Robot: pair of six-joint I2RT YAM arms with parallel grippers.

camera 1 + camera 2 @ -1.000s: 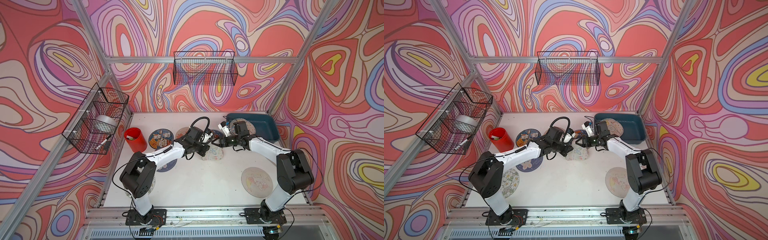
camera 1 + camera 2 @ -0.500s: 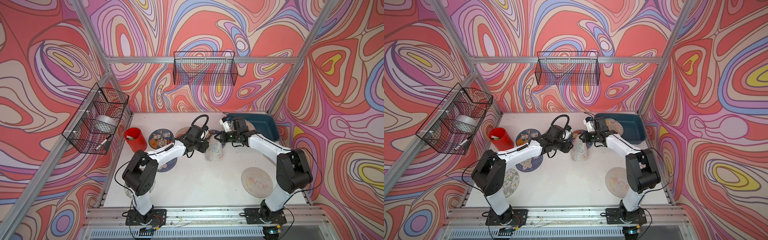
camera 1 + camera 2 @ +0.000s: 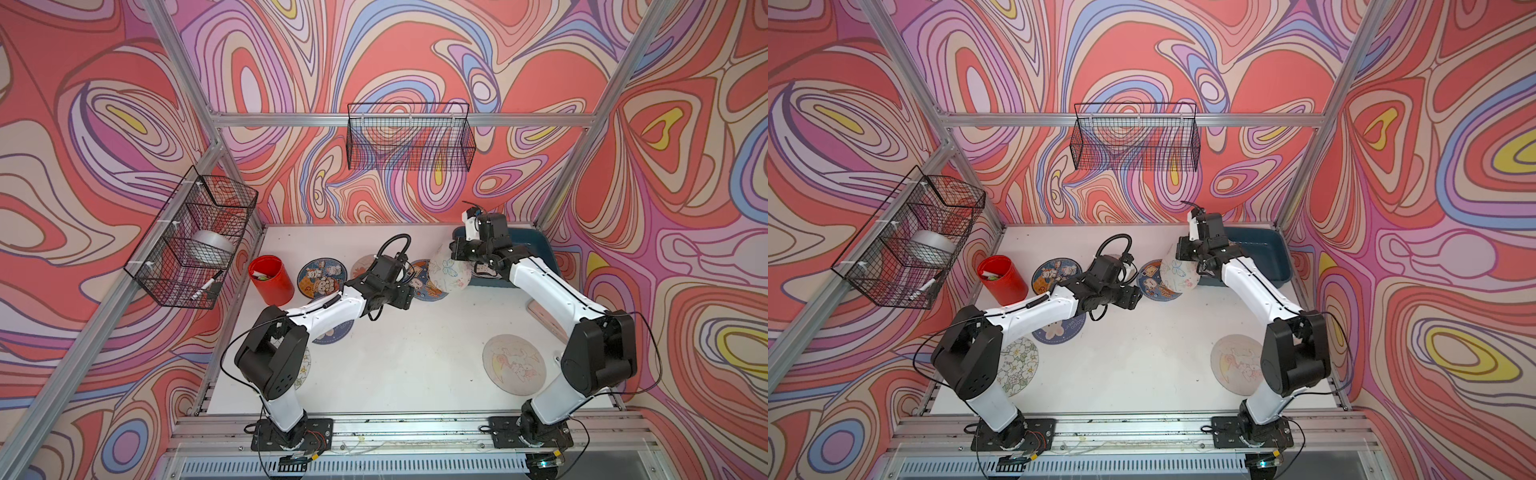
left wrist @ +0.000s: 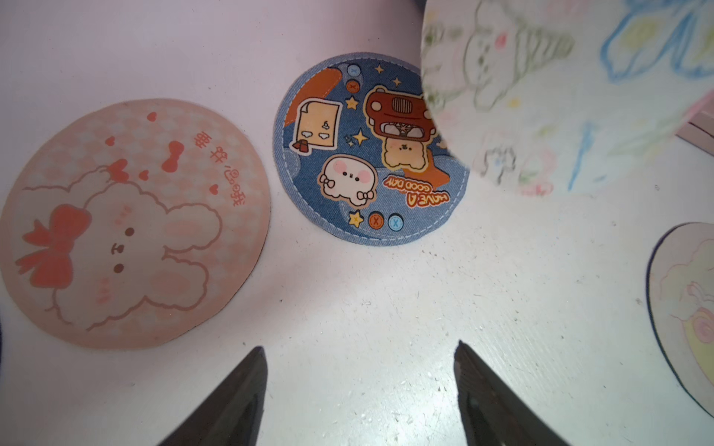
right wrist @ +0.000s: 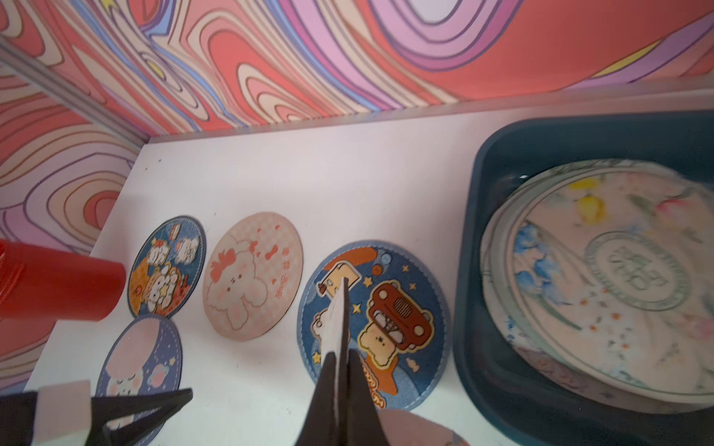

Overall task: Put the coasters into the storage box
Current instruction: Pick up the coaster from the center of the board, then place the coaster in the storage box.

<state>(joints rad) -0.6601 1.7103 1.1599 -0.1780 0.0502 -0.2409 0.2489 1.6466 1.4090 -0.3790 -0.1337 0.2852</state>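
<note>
Since one second ago the pale butterfly coaster (image 3: 450, 274) has changed hands. The left tool held it up between the two arms, and now it hangs on edge, lifted, in the right tool (image 5: 339, 363), whose jaws are clenched on its rim. The left tool (image 4: 359, 347) has let go and stands released and empty over bare desk, with the blue car coaster (image 4: 367, 154) and the pink bunny coaster (image 4: 127, 224) ahead of it.

So the handover seems finished, and the step in hand is the carrying. The storage box (image 3: 536, 249) sits at about 1 o'clock on the desk. The held coaster is just beside its 8 o'clock corner, not yet over the rim. Several coasters (image 5: 602, 278) already lie stacked inside.

The next move probably calls for a short travel toward 2 o'clock over the box wall, then a turn of the wrist so the coaster lies flat, then opening. Other coasters still wait on the desk.
</note>
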